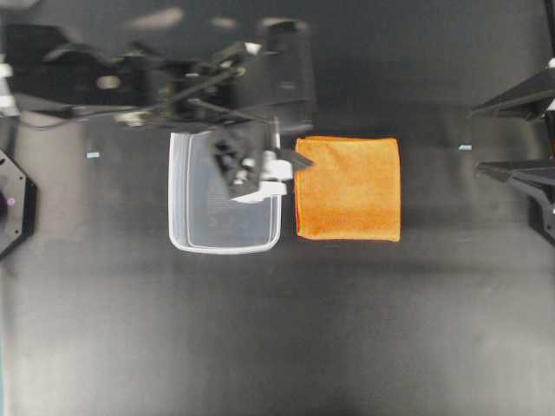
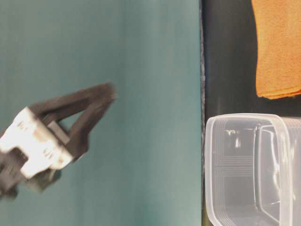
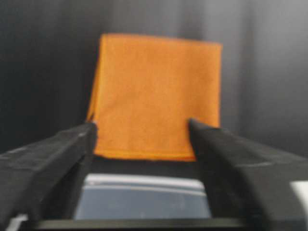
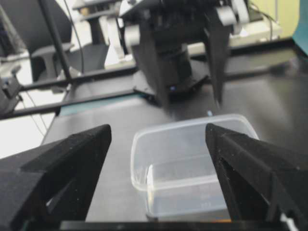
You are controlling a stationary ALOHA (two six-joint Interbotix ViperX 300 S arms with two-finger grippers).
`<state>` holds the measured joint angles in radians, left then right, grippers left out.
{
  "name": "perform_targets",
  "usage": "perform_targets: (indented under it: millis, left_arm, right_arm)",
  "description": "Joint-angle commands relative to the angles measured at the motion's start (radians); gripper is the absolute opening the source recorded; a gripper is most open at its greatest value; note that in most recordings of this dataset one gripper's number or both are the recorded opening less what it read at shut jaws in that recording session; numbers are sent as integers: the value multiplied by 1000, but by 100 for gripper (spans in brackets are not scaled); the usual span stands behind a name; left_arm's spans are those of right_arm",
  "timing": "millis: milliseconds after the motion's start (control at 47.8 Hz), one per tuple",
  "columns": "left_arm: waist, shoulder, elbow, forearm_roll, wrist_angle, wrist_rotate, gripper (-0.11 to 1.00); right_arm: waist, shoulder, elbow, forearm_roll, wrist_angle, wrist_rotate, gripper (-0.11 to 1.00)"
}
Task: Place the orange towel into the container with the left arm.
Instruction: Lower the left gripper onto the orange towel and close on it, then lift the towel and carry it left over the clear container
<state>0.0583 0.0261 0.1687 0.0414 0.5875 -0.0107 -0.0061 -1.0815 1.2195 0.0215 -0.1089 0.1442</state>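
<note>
- Now I am hovering my left gripper (image 1: 290, 160), jaws wide and empty, above the clear plastic rectangular tub (image 1: 186, 227).
- Beside it, the folded orange microfibre towel (image 1: 349, 188) is lying flat on the black tabletop (image 1: 277, 329).
- My right gripper (image 4: 156, 159) is also gaping wide, holding nothing.

The left gripper (image 2: 94, 106) is motion-blurred (fingertips perhaps smeared); the container (image 2: 244, 165) and orange towel (image 2: 277, 52) are cropped.

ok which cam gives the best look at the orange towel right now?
Overhead exterior: the whole orange towel shows, flat on the table beside the container, one corner under the left claw. The left wrist view shows it blurred between the open fingers. Table-level crops it at the frame edge. The right wrist view misses it.
</note>
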Motion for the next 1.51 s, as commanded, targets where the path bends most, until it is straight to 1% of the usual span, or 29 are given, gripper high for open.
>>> perform_targets:
  millis: [0,63,188,251,418,565,732,900,1151,1214,1276,1339,1360,1402,1486]
  left_arm:
    - [3,84,-114,5,57,31,85]
    - [3,141,-156,5,83,66,90]
    - [2,256,-232,5,140,156,87]
    - [-3,311,-270,5,161,176,87]
    - [-9,454,-370,5,183,183,89]
    - [-8,540,-417,3,183,186,89]
    - [-14,588,-428,3,186,186,89]
    - [-18,611,-407,5,193,187,89]
    - [-18,614,-387,5,199,193,86]
    - [-21,612,-387,5,207,196,81]
    - [-23,611,-387,3,215,199,69]
    - [-23,606,-387,5,218,201,54]
    - [-23,603,-388,5,218,201,46]
    - [-23,592,-393,5,219,201,34]
    - [-23,558,-402,5,219,201,14]
  right_arm:
    - [6,-18,-11,3,-17,-2,77]
    - [6,-37,-8,3,-20,-2,77]
    - [6,-61,0,2,-23,-6,77]
    - [6,-63,2,3,-34,-8,77]
    - [8,-61,6,3,-87,-6,77]
    - [8,-61,8,3,-94,-6,77]
    - [8,-63,18,3,-95,-2,77]
    - [8,-63,31,3,-98,-3,77]
    - [8,-63,35,3,-98,-6,76]
    - [8,-63,35,3,-98,-8,76]
    - [6,-64,35,2,-98,-9,76]
    - [8,-66,35,3,-95,-9,76]
    - [8,-67,35,3,-94,-9,76]
    - [8,-71,35,2,-92,-9,76]
    - [6,-81,37,2,-86,-11,76]
